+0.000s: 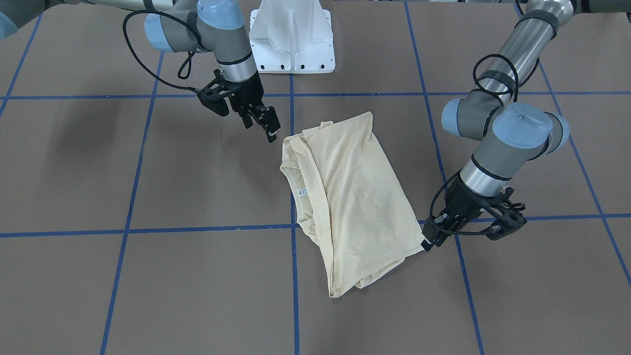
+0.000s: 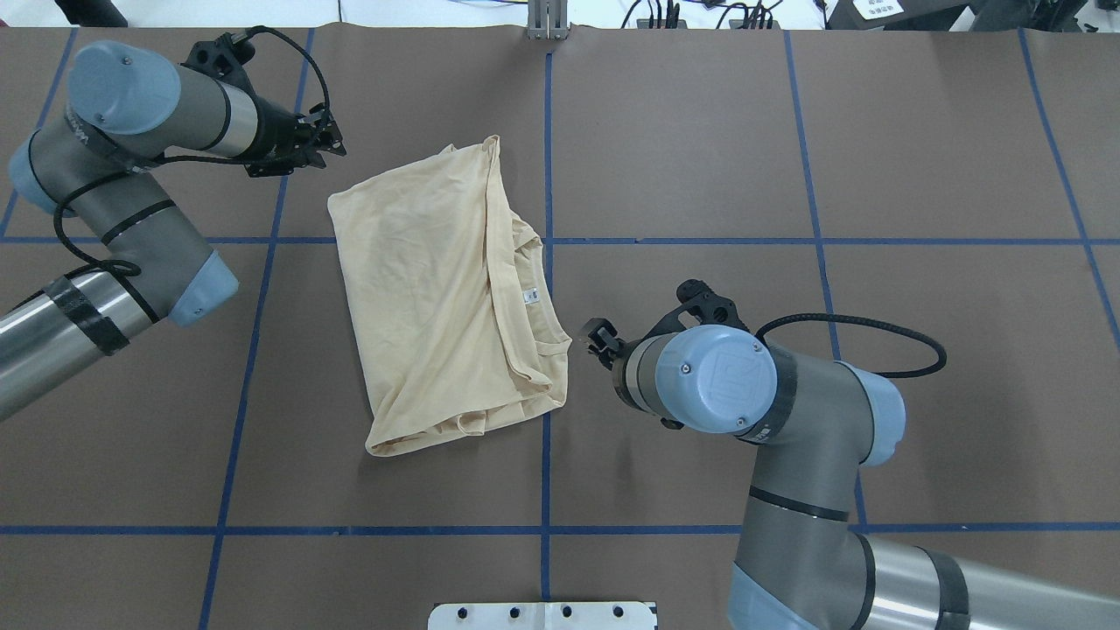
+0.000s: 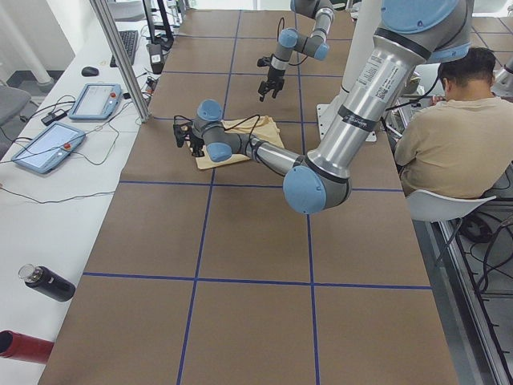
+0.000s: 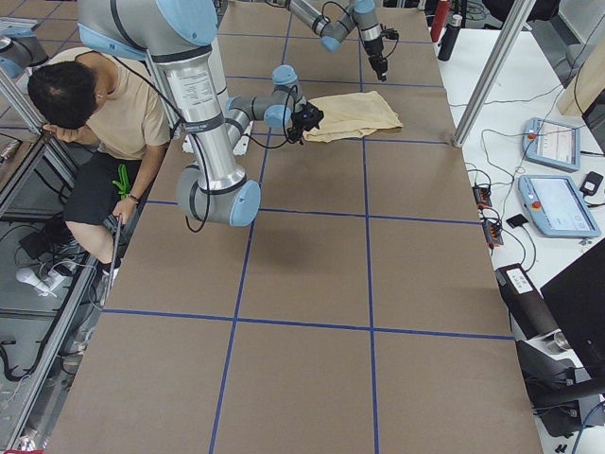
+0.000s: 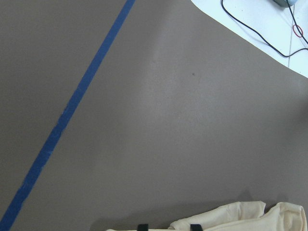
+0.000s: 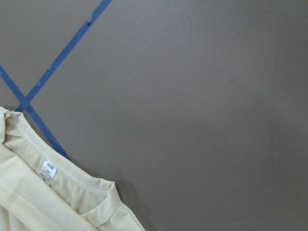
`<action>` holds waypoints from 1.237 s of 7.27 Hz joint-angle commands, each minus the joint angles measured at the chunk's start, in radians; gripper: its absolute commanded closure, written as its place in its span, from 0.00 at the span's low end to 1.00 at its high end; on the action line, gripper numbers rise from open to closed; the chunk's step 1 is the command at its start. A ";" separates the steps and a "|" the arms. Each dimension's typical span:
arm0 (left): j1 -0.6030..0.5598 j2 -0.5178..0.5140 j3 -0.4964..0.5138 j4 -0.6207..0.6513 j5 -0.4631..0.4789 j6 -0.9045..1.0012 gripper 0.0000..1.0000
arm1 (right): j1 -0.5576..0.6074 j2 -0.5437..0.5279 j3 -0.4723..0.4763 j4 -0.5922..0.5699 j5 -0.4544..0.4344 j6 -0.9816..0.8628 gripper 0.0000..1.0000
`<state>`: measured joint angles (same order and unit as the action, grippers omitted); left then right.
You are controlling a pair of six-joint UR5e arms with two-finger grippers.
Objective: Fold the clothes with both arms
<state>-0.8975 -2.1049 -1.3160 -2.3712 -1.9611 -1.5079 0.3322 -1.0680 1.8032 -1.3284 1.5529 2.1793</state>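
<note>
Find T-shirt (image 1: 355,192) lying part-folded mid-tabletop (image 1: 197,187), left gripper (image 1: 427,240) at its corner (image 1: 418,250) with jaws spread, probably lined up to pinch for the next fold; right gripper (image 1: 268,129) just beside collar (image 1: 291,170), jaws wide open.

Barely any readable text on my feeds
The small white neck label (image 6: 48,171) on the pale cream-yellow thin-fabric T-shirt (image 6: 29,207) has a top line I read as "size"; the print under it is mush. The round light-blue joint cap (image 2: 716,376) on the right arm (image 2: 787,525) has a raised square logo, letters unclear. Dark lettering on the silver tube (image 3: 377,64) of the left arm (image 3: 268,155), too small to read.
</note>
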 commanded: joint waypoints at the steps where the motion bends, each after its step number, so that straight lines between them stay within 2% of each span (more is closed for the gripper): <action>1: -0.003 0.008 -0.002 0.000 -0.001 0.000 0.57 | -0.018 0.051 -0.034 0.021 -0.008 0.103 0.00; 3: -0.003 0.014 -0.002 0.000 0.002 -0.002 0.55 | -0.031 0.109 -0.109 0.020 -0.008 0.151 0.00; 4: -0.003 0.022 -0.011 0.000 0.027 -0.003 0.54 | -0.032 0.114 -0.122 0.020 -0.008 0.151 0.01; 9: -0.001 0.022 -0.012 0.000 0.027 0.000 0.54 | -0.033 0.143 -0.166 0.018 -0.008 0.157 0.01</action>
<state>-0.9003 -2.0823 -1.3298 -2.3715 -1.9332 -1.5092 0.3002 -0.9293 1.6425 -1.3095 1.5447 2.3349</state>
